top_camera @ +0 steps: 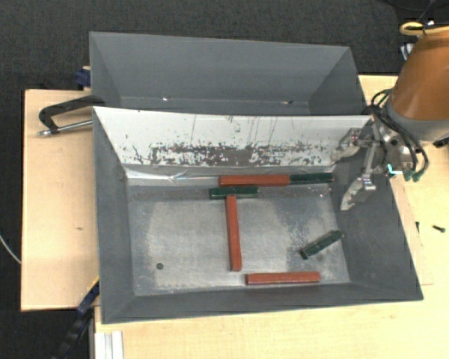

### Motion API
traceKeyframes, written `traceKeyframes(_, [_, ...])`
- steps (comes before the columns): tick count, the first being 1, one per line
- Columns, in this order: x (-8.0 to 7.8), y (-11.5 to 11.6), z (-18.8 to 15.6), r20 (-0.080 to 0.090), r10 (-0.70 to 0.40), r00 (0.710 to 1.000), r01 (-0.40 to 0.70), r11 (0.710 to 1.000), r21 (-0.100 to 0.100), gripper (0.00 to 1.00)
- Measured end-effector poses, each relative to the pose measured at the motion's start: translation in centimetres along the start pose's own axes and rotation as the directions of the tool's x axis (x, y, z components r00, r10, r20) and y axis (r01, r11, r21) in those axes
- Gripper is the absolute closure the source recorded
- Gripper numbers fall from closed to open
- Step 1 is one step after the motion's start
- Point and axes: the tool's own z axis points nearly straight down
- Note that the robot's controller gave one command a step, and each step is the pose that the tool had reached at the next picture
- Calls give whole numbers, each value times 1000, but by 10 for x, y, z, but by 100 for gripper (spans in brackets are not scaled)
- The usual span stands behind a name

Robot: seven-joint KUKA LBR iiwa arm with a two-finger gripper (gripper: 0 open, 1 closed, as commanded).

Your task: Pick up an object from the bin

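Fingers (352, 195) first: parted or closed, I cannot tell from here, and I see nothing gripped between them. Nearest us, a front red bar (283, 278) lies flat along the grey bin's (112, 223) front edge. Just behind it, a short dark green block (320, 244) sits tilted. Mid-floor, a long red bar (233, 232) runs front to back, meeting a dark green crossbar (234, 192). At the back wall lie a rear red bar (254, 179) and a rear dark green bar (311, 176). The gripper (355, 189) hangs over the right slope, just beside that bar's end.

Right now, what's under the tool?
Bare sloped wall of the bin shows below the tool; nearest is a dark green stick by the back wall. The patch it covers is hidden.
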Motion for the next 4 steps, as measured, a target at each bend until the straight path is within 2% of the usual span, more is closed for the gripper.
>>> traceKeyframes(1, [1, 5, 22, 9, -182, 983, 182, 983, 4, 0])
traceKeyframes(2, [52, 7, 101, 0, -404, 915, 404, 915, -1, 0])
traceKeyframes(3, [61, 4, 115, 1, -453, 892, 453, 892, 5, 100])
traceKeyframes(4, [61, 4, 115, 1, -453, 892, 453, 892, 5, 100])
